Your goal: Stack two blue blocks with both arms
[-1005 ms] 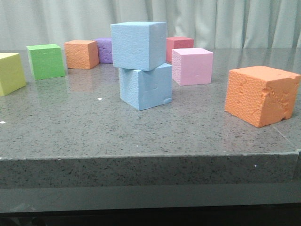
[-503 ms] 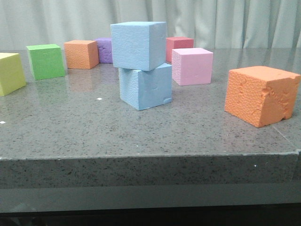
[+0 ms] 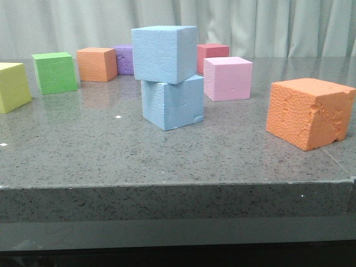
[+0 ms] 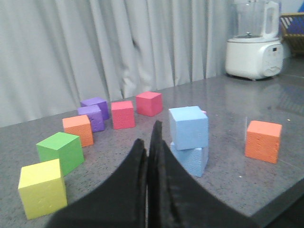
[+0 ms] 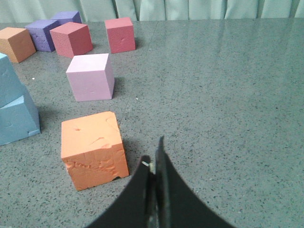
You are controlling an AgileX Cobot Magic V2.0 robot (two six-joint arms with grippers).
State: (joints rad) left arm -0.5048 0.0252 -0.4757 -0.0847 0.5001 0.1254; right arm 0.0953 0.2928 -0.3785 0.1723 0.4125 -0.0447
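Down at the near end, the left gripper (image 4: 151, 142) is sitting with its dark jaws pressed together, gripping nothing, and the right gripper (image 5: 154, 164) is doing the same, jaws together over bare grey table (image 3: 111, 161). Neither claw is showing in the front view. Just ahead of the right gripper and off to its side, the big orange cube (image 5: 94, 148) is resting alone near the table's right edge. Moving inward, here is the stack: the lower blue block (image 3: 172, 103) is sitting on the table and the upper blue block (image 3: 164, 53) is resting on top of it, turned a little and overhanging towards the left (the lower one is showing a scored line and a chipped bottom corner). Both grippers are hanging well apart from the stack, touching neither block. Just beside it on the right, the pink cube (image 3: 227, 78) is standing. On the left the yellow cube (image 3: 12, 86) and green cube (image 3: 54, 72) are sitting, and farther back a smaller orange cube (image 3: 97, 64), a purple cube (image 3: 124, 59) and a red cube (image 3: 212, 55) are lining up before the curtain (image 3: 233, 22)
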